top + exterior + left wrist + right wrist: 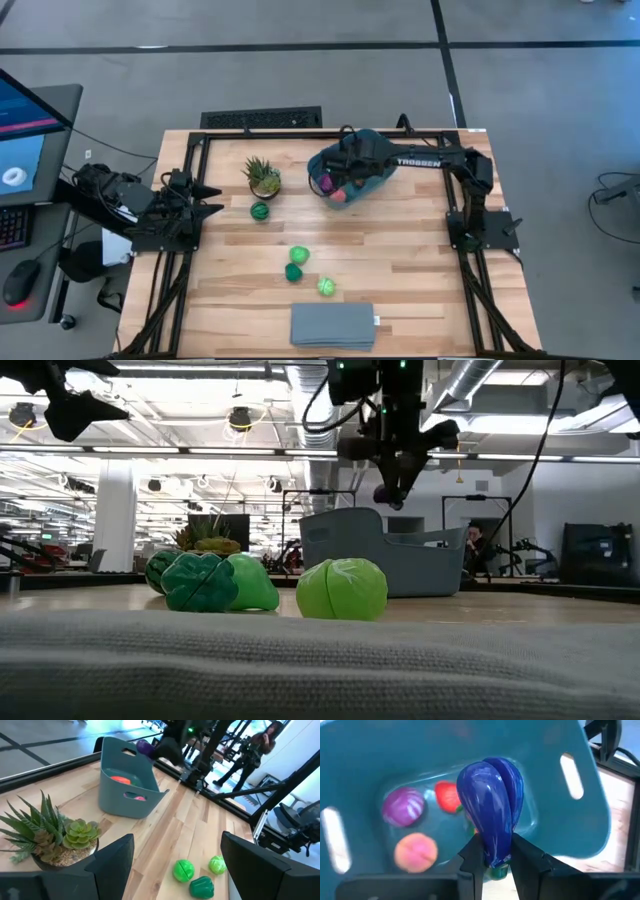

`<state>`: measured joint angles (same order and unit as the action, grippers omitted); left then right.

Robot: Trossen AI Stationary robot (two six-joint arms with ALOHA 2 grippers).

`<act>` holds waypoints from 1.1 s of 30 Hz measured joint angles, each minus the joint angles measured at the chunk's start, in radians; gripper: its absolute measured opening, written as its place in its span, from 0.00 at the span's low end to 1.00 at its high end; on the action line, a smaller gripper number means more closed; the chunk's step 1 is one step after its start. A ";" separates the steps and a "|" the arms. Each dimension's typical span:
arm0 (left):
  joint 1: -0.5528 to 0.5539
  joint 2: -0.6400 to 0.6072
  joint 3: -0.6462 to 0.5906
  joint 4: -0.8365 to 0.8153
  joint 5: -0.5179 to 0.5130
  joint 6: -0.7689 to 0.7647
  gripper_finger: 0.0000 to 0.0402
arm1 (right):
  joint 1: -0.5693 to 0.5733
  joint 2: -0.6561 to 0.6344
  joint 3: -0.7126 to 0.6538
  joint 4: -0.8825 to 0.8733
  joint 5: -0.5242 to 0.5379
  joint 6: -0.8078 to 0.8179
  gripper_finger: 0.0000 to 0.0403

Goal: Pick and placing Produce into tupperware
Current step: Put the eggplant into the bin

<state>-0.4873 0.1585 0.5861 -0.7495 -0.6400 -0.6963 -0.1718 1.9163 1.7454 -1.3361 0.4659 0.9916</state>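
— Right gripper (492,862)?
— Over the teal tupperware (375,178) at the table's far side, right of centre. Clamped on a blue-purple eggplant (491,810), held stem end between the fingers, hanging above the bin's inside.

— Inside the bin?
— Purple cabbage-like ball (403,806), red strawberry (448,796), pink peach (416,851), all on the floor of the bin, close together. Something green partly hidden behind the eggplant; cannot tell what.

— Left gripper (172,852)?
— Parked at the left edge of the table, fingers apart, nothing between them. Pointed across the table toward the potted plant (263,176).

— Produce outside the bin?
— Dark green striped ball (260,211) just near of the plant. Further near, toward the middle: a light green piece (299,255), a dark green pepper (293,272) touching or just beside it, and a light green cabbage (326,286) a little right and nearer.

— Anything else?
— Grey folded cloth (333,325) at the near edge, centre.
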 joint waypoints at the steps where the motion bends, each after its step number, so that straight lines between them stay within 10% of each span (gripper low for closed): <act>1: 0.000 0.000 0.000 0.000 0.001 -0.004 0.71 | -0.016 0.000 0.000 0.000 -0.010 -0.012 0.25; 33: 0.000 0.000 0.000 -0.002 -0.090 -0.034 0.71 | -0.221 0.021 -0.258 0.301 -0.282 -0.215 0.26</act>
<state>-0.4877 0.1589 0.5858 -0.7513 -0.7297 -0.7306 -0.3924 1.9373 1.4876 -1.0356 0.1837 0.7768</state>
